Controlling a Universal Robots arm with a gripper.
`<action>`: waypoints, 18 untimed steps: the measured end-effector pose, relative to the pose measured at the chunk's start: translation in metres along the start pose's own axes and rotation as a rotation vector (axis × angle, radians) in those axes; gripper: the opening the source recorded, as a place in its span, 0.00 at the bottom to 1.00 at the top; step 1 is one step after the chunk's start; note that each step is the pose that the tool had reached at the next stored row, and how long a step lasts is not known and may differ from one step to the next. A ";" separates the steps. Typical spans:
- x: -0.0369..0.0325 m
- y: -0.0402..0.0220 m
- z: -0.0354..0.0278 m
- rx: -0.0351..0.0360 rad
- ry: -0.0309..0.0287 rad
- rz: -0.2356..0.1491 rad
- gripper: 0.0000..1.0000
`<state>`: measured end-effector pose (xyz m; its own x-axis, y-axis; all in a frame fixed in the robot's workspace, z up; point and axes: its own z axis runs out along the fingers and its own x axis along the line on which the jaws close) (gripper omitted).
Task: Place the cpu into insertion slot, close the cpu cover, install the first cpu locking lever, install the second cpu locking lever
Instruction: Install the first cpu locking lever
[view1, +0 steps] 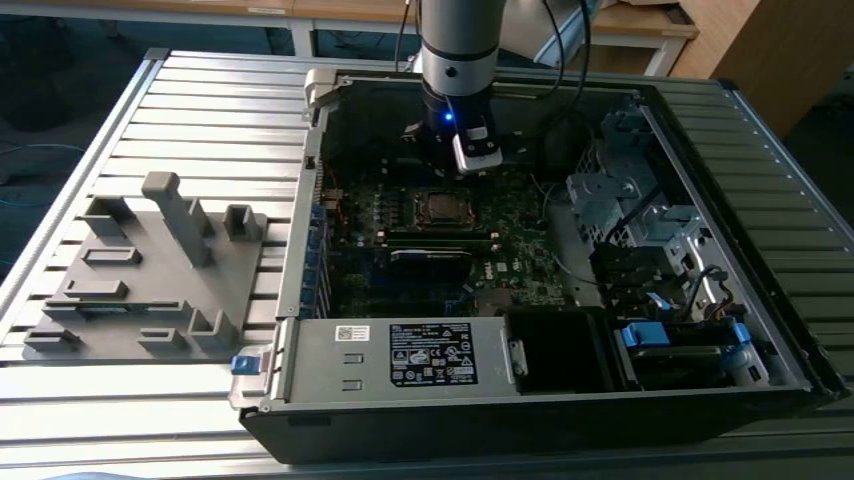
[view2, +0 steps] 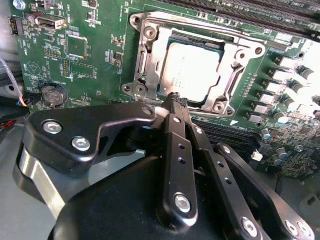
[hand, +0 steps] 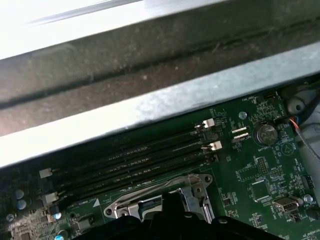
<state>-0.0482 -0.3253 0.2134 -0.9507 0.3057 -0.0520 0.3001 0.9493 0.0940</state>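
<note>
Surface: ribbed grey metal workbench carrying an open black computer case; grey moulded parts fixture lies on the exterior view's left of the case.
Landmark: green motherboard lying flat inside the case, so the socket faces up for top-down access.
Insertion slot: small square socket with silvery metal rim, set into the motherboard beside the long black memory slots.
Cpu: flat square chip with dull silver-grey top, seated inside the slot, lying level.
Cpu cover: thin silvery-dark metal frame with a square window, appears down around the chip, whose top shows through the window; cannot tell if latched.
Locking levers: cannot make them out.
Gripper: black linkage claw on the arm, hanging just over the slot's edge; fingers drawn together to a narrow tip, nothing held. Probably narrowed to press or hook small parts at the socket.
Power supply: labelled grey box at the motherboard's near edge.
</note>
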 end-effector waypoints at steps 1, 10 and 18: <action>0.0000 0.0000 0.0000 0.0000 0.0000 0.000 0.10; -0.0001 0.0003 -0.0028 -0.0001 -0.0001 0.000 0.10; -0.0003 0.0000 -0.0034 0.0002 0.0000 0.000 0.10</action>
<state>-0.0482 -0.3256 0.2168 -0.9508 0.3055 -0.0520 0.3000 0.9493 0.0938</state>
